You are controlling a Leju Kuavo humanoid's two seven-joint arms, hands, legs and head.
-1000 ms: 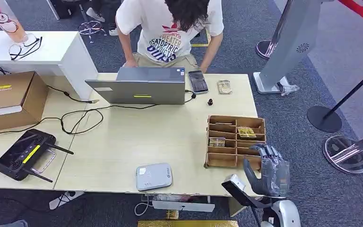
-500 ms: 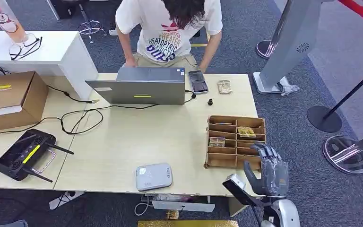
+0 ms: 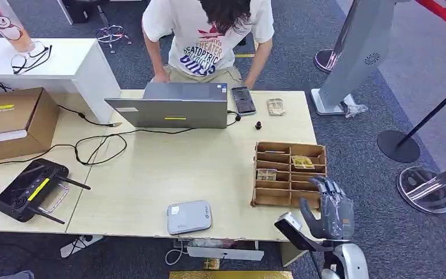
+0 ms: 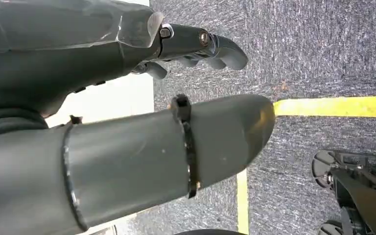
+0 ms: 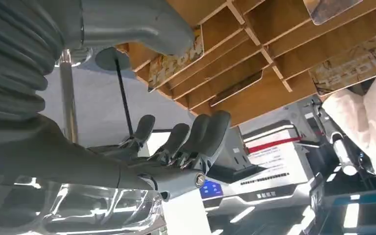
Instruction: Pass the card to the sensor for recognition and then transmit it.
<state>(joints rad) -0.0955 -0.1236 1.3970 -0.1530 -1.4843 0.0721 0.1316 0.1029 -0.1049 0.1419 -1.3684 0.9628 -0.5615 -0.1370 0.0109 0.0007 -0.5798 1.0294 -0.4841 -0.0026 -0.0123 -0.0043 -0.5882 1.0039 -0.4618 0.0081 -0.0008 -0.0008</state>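
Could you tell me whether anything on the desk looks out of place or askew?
One card lies loose on the table by the phone, apart from the wooden organizer holding the others. Nothing looks spilled or damaged.

Laptop [image 3: 171, 106] open at table's far edge, phone [image 3: 243, 100] just beside; black controller [image 3: 29, 190] near left.

The right hand [image 3: 332, 209] is made of dark grey fingers on a silver forearm (a black camera block is mounted at the wrist). A ribbed grey cover and a small screw are seen at the right hand.
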